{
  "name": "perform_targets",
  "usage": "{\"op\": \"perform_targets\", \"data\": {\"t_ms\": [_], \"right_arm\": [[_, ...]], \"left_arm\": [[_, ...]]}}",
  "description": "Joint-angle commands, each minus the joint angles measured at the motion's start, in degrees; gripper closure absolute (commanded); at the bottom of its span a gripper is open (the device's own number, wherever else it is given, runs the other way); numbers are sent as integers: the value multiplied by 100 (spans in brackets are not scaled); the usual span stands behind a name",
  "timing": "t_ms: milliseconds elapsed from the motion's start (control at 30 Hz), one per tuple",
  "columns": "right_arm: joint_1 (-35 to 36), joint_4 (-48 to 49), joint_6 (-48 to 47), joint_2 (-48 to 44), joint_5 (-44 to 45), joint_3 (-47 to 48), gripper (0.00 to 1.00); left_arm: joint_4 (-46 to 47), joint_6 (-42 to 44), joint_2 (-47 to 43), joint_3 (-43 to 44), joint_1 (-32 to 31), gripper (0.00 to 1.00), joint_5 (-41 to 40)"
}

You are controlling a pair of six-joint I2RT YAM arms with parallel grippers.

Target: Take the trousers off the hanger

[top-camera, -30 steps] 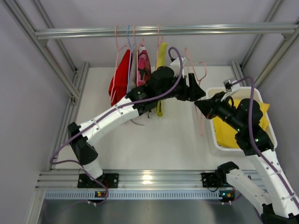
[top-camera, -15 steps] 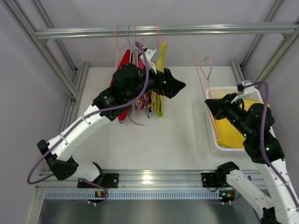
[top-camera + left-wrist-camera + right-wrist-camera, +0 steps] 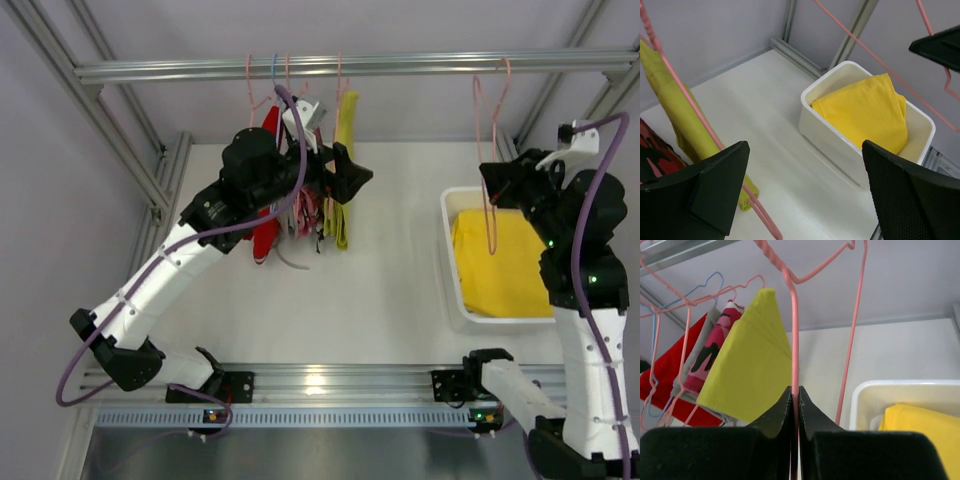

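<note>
Yellow-green trousers are hanging folded, pointing straight down. Left claw is gaping; right claw is pinching a hanger.

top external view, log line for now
left tool open near hanging yellow-green trousers | right tool shut on empty pink hanger | bright yellow trousers in bin

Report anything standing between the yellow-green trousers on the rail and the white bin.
Nothing stands on the table between the yellow-green trousers and the white bin. Only the empty pink hanger, shut in the right pincer, hangs above the bin's far end.
</note>
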Motion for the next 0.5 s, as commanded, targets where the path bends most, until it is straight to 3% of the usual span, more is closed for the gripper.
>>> {"op": "perform_targets", "data": {"t_ms": [0,233,467], "right_arm": [[-786,3,-26,624,-1142,672,100],[-1984,391,-175,1294,-2367,1173,100],[-2011,944,149,1409,-2737,805,100]], "left_arm": [[-288,64,-41,428,225,1,410],[-148,-173,-277,122,762,1,543],[-33,-419,-410,-124,1087,1,614]]}}
